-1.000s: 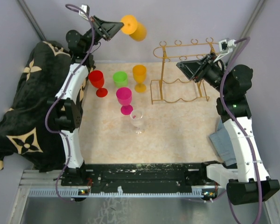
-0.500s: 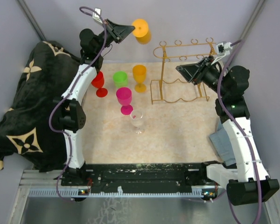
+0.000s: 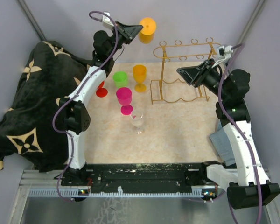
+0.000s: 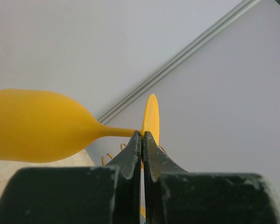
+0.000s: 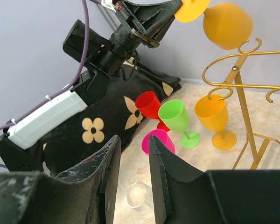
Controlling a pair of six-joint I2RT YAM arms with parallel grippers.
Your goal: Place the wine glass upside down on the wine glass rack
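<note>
1. Clear glass [image 3: 137,119]: stands upright near the middle of the bench, nearest the arm bases. It is well apart from the rack and so out of the working path.
2. Pink glass [image 3: 124,97]: stands just beyond the clear one. Behind it are a green glass [image 3: 120,78], an orange goblet [image 3: 139,74] and a red glass [image 3: 101,91], the last half hidden by the left arm. All stand on their feet, probably waiting their turn.
3. Black patterned cloth [image 3: 23,116]: draped over the bench's left edge. It appears to play no part in the task.
4. Right gripper [image 5: 133,140]: hovers over the far right part of the bench, just in front of the rack. Its jaws are partly apart with nothing between them. This is probably a standby pose, facing the handover point.
5. Wine glass rack [image 5: 243,100]: stands at the far right part of the bench. No glass is seen hanging from its top rails.
6. Left gripper [image 4: 142,135]: raised above the bench's far edge. Its jaws are pressed tight on the stem, right beside the foot.
7. Wine glass [image 4: 37,126]: yellow, held in the air near the rack's left end loops. Whether it touches them cannot be told. It is tilted foot up, bowl pointing well down and toward the back wall, so it is judged partway to upside down. The stem grip leaves the foot free to ride on the rails.
</note>
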